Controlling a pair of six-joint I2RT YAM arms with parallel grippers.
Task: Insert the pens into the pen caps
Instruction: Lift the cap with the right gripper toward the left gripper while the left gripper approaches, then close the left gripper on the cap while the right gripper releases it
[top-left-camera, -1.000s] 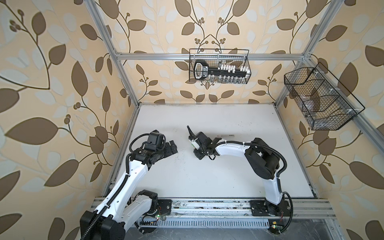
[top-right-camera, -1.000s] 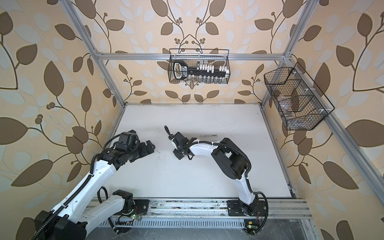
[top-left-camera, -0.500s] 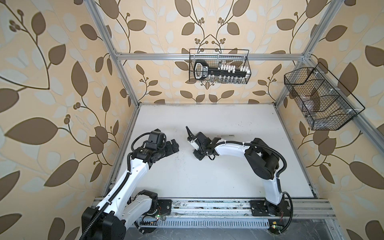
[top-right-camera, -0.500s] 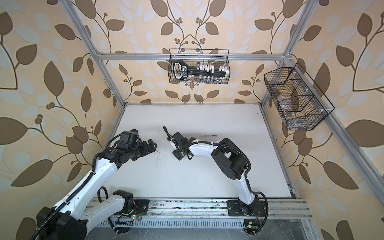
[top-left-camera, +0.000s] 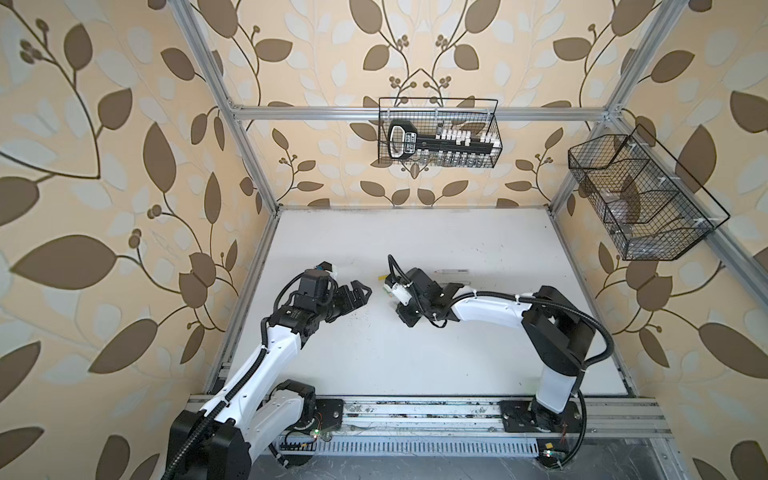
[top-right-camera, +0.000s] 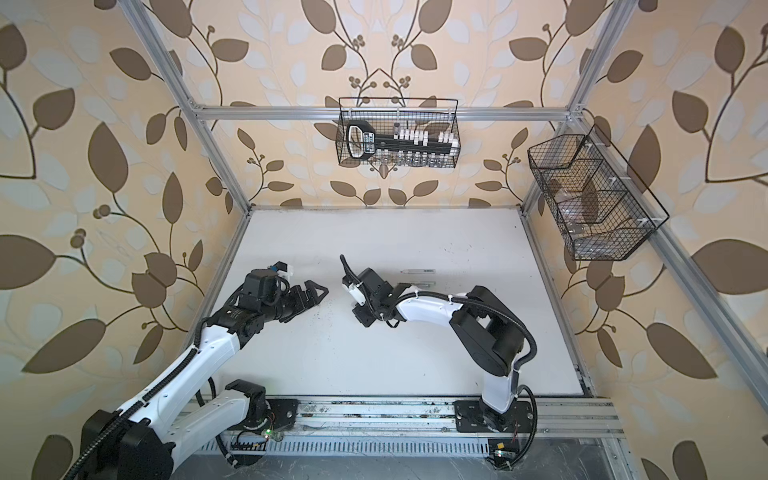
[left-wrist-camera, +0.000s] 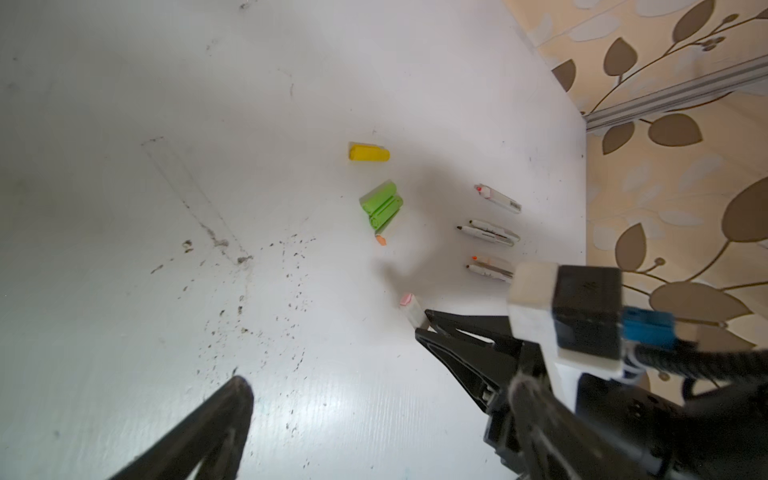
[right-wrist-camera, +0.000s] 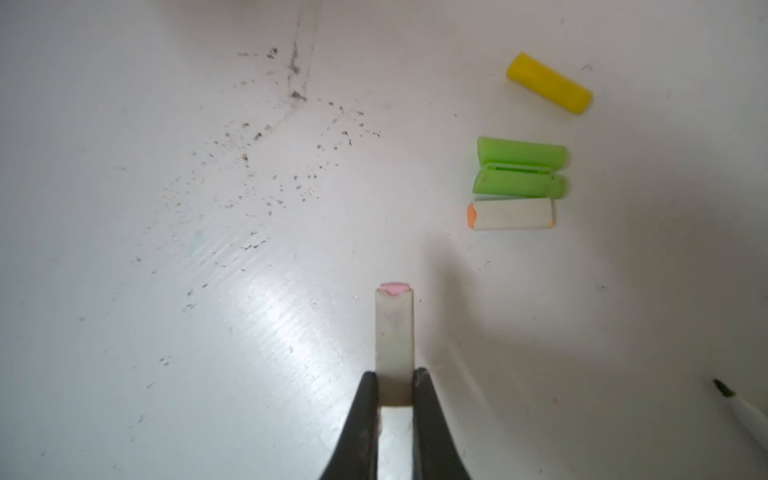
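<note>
Right claw pinched shut on pale pink-ended pen cap, projecting ahead of its tips — light, rigid, likely slick (best held mid-barrel). Left claw fully spread, empty. Pens lie near the right claw.

The light is bright, even and soft in all views. The white counter shows a streaky glare and pale, diffuse shadows. In both top views the walls bow at the edges. The left gripper's fingers look blurred.
</note>
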